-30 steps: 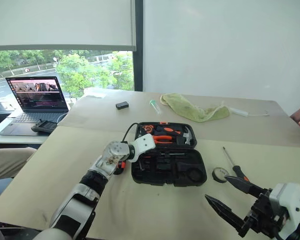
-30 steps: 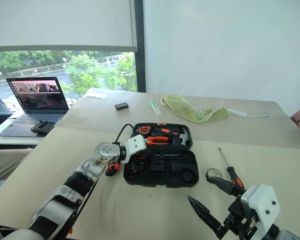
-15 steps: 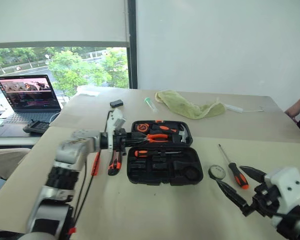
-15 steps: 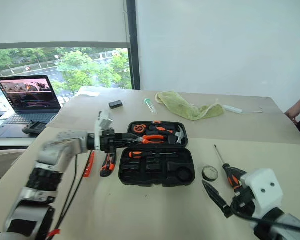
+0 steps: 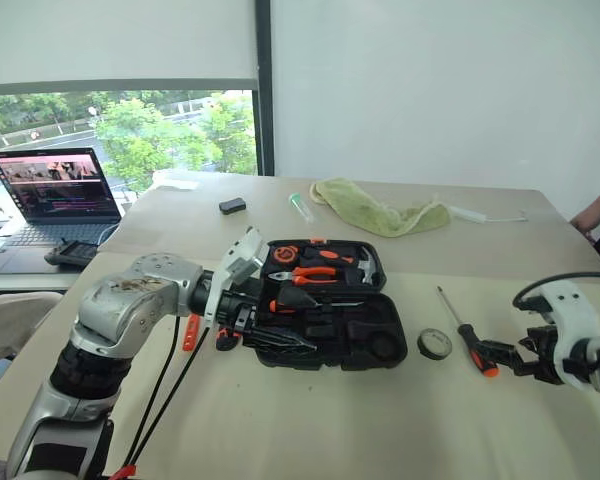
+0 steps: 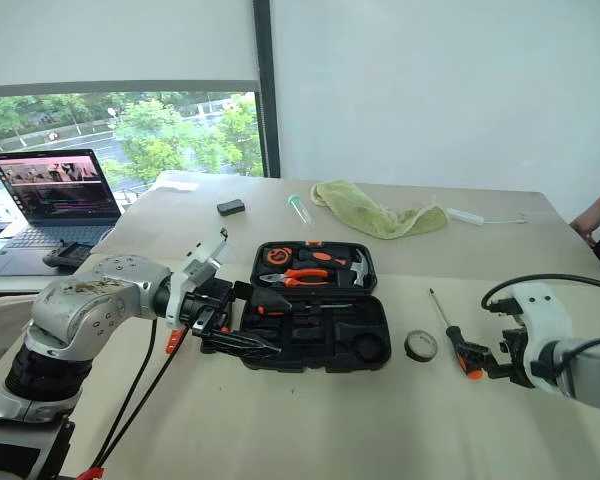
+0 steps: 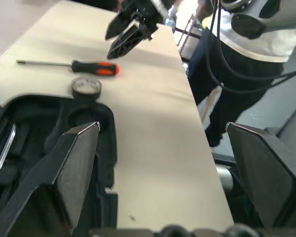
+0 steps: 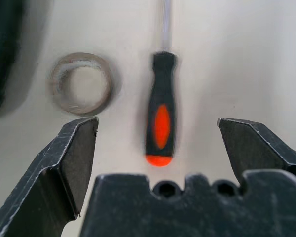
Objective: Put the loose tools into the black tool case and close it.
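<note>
Grippers first: the right gripper [image 8: 158,163], jaws spread and empty, has swung out toward the table's right edge and now hangs over the screwdriver [image 5: 464,330], which lies beside the tape roll [image 5: 435,344]. The left gripper [image 5: 285,320], clenched a second ago, now stands open with nothing in it, pulled back and raised over the near half of the black tool case [image 5: 325,300]. An orange-handled tool still lies in the case. Utility knife [image 5: 225,337] and tester pen [image 5: 190,331] lie left of the case.
</note>
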You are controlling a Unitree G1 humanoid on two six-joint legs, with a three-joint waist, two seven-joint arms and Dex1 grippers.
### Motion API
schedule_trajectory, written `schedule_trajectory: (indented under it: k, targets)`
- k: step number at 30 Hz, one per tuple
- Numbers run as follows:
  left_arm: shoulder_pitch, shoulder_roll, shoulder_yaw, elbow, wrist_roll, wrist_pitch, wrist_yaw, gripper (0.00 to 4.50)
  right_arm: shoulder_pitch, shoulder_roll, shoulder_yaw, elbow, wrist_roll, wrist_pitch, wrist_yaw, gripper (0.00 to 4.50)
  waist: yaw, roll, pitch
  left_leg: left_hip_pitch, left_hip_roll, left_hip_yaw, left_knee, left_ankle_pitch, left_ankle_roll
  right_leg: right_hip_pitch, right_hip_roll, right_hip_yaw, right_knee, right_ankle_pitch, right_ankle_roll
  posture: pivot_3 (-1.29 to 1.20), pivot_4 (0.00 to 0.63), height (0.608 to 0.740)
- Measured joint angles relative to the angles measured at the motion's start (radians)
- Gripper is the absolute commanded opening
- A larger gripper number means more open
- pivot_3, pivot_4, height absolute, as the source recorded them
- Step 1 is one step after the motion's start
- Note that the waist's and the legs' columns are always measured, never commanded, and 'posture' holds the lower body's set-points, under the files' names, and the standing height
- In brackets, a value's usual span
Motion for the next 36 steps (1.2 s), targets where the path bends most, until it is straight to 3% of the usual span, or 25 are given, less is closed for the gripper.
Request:
schedule_trajectory:
  k: [3, 6, 15, 19, 21, 23, 28, 32, 36]
  targets:
    - [0.005, -0.006, 0.003, -0.023, -0.017, 0.012, 0.037, 4.42, -0.097, -0.001, 0.095, 0.087, -0.056, -0.001, 0.048, 4.50, -0.005, 0.000, 0.000, 0.001, 0.000, 0.001, 0.000, 0.000, 0.000, 0.000, 0.001, 0.001, 0.000, 0.000, 0.001, 0.00, 0.150, 0.740]
    - [0.013, -0.014, -0.001, -0.053, -0.024, 0.010, 0.069, 4.50, -0.187, 0.028, 0.215, 0.184, -0.143, -0.047, 0.104, 3.84, -0.006, 0.000, 0.000, 0.001, 0.000, 0.001, 0.000, 0.000, 0.000, 0.000, 0.002, 0.000, 0.000, 0.001, 0.001, 0.00, 0.150, 0.740]
    - [0.055, -0.018, -0.001, -0.076, -0.025, 0.008, 0.139, 4.50, -0.246, 0.041, 0.404, 0.295, -0.330, -0.171, 0.260, 0.80, -0.001, 0.001, 0.000, 0.000, -0.001, 0.001, 0.000, 0.000, 0.000, 0.000, 0.002, 0.000, 0.000, 0.001, 0.002, 0.00, 0.150, 0.740]
    - [0.089, -0.020, 0.020, -0.077, -0.029, 0.007, 0.182, 4.50, -0.192, 0.021, 0.401, 0.246, -0.384, -0.240, 0.306, 0.81, 0.000, 0.001, 0.001, 0.000, -0.001, 0.001, 0.000, 0.000, 0.000, -0.001, 0.001, 0.001, 0.000, 0.001, 0.003, 0.00, 0.150, 0.740]
    - [0.139, -0.033, 0.054, -0.071, -0.021, -0.027, 0.222, 4.50, -0.152, 0.014, 0.350, 0.137, -0.388, -0.331, 0.361, 0.81, -0.002, 0.003, 0.002, 0.000, -0.001, 0.001, 0.000, 0.000, -0.001, -0.001, 0.001, 0.001, 0.000, 0.002, 0.003, 0.00, 0.150, 0.740]
    - [0.173, -0.083, 0.106, -0.054, -0.033, -0.072, 0.248, 4.50, -0.206, -0.018, 0.342, 0.014, -0.383, -0.395, 0.438, 0.81, -0.011, 0.006, 0.005, 0.001, 0.000, 0.001, 0.000, 0.001, -0.002, -0.002, 0.002, 0.002, 0.001, 0.003, 0.004, 0.00, 0.150, 0.740]
    - [0.231, 0.000, 0.164, -0.021, -0.067, -0.085, 0.181, 4.50, -0.490, -0.036, 0.564, -0.045, -0.495, -0.514, 0.627, 0.81, -0.025, 0.007, 0.007, 0.003, 0.002, 0.001, 0.000, 0.002, -0.004, -0.001, 0.005, 0.001, 0.001, 0.004, 0.001, 0.00, 0.150, 0.740]
    - [0.278, 0.080, 0.207, 0.035, -0.069, -0.134, 0.072, 4.50, -0.743, 0.136, 0.933, 0.192, -0.762, -0.735, 0.841, 0.81, -0.034, 0.007, 0.009, 0.004, 0.002, 0.003, -0.001, 0.003, -0.006, -0.002, 0.006, 0.002, 0.002, 0.004, 0.000, 0.00, 0.150, 0.740]
    - [0.315, 0.130, 0.262, 0.086, -0.069, -0.168, 0.008, 4.50, -0.840, 0.264, 1.079, 0.427, -0.919, -0.879, 0.950, 0.81, -0.014, 0.008, 0.012, -0.005, 0.001, 0.002, 0.000, 0.008, -0.014, -0.010, 0.004, -0.001, 0.002, 0.004, 0.000, 0.00, 0.150, 0.740]
